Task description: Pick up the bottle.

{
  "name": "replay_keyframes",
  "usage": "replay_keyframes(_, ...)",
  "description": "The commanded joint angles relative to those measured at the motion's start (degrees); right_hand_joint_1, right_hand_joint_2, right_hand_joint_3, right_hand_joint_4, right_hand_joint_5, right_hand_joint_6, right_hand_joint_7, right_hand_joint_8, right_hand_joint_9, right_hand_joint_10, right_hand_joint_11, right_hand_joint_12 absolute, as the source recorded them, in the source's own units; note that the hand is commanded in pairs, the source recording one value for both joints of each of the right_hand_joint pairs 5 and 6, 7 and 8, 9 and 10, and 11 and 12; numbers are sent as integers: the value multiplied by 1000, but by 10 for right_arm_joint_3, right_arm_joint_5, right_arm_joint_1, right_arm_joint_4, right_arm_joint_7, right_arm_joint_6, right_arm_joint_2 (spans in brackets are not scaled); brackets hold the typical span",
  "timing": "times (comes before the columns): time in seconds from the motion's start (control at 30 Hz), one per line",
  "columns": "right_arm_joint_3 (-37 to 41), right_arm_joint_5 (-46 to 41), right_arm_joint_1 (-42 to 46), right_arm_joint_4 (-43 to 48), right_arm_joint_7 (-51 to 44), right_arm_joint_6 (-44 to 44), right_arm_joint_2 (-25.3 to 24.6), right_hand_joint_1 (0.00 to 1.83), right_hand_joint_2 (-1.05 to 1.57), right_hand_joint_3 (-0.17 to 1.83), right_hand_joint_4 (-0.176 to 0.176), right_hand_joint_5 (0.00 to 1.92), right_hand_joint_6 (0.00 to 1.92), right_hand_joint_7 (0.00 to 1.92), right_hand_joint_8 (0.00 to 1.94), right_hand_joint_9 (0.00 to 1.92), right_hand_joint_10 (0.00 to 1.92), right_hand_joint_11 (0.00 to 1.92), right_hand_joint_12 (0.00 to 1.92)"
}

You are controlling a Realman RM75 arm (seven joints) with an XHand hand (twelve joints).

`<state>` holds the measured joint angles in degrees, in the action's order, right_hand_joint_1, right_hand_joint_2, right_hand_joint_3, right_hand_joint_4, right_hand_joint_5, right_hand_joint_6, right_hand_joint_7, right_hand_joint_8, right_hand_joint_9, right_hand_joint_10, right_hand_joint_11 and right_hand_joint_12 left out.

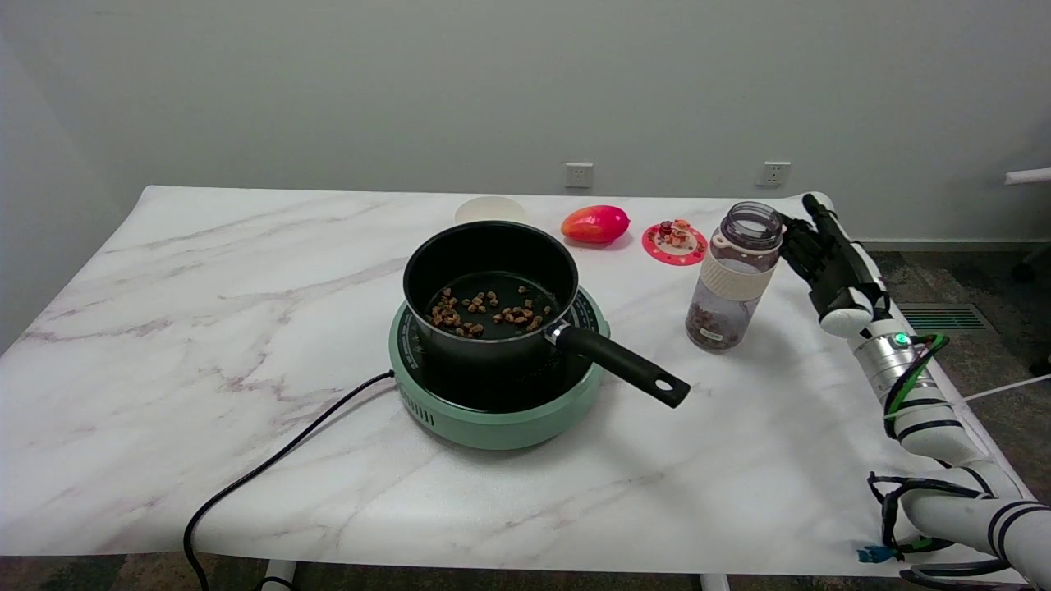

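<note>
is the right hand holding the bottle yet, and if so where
Nothing is held yet. The right hand is open beside the bottle, its fingers spread near the bottle's upper part, not closed around it.

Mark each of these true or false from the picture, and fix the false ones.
1. The bottle stands upright on the table, without a cap. True.
2. The right hand has lifted the bottle clear of the table. False: the bottle is on the table, the hand beside it with fingers at its neck.
3. The pot on the green cooker is empty. False: brown pieces lie in it.
4. The pot's handle points toward the picture's lower right. True.
5. The bottle lies left of the pot. False: it stands to the pot's right.
</note>
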<state>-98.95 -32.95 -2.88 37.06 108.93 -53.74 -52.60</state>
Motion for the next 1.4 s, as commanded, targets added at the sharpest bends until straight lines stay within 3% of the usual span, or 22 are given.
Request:
replay_keyframes(0.03, -36, 53, -50, -1, 11, 14, -8, 1217, -1005, 1008, 0, 61, 61, 387, 387, 337, 337, 358, 358)
replay_keyframes(0.7, -64, 57, -71, -7, 11, 22, -21, 1226, -1014, 1002, 0, 86, 86, 393, 393, 331, 331, 346, 346)
replay_keyframes(0.77, -103, 69, -73, 26, 66, -4, -19, 1231, -1013, 984, 0, 89, 89, 394, 394, 330, 330, 346, 346)
replay_keyframes(0.8, -66, 57, -71, -7, 11, 22, -21, 1232, -1012, 980, 0, 91, 91, 395, 395, 330, 330, 345, 345)
replay_keyframes(1.17, -66, 57, -69, -7, 11, 18, -21, 1267, -938, 936, 0, 108, 108, 443, 443, 331, 331, 318, 318)
replay_keyframes(1.33, -66, 57, -67, -7, 11, 14, -21, 1346, -750, 760, 0, 120, 120, 518, 518, 340, 340, 289, 289)
replay_keyframes(1.4, -66, 57, -66, -7, 11, 13, -21, 1374, -653, 806, 0, 128, 128, 548, 548, 345, 345, 286, 286)
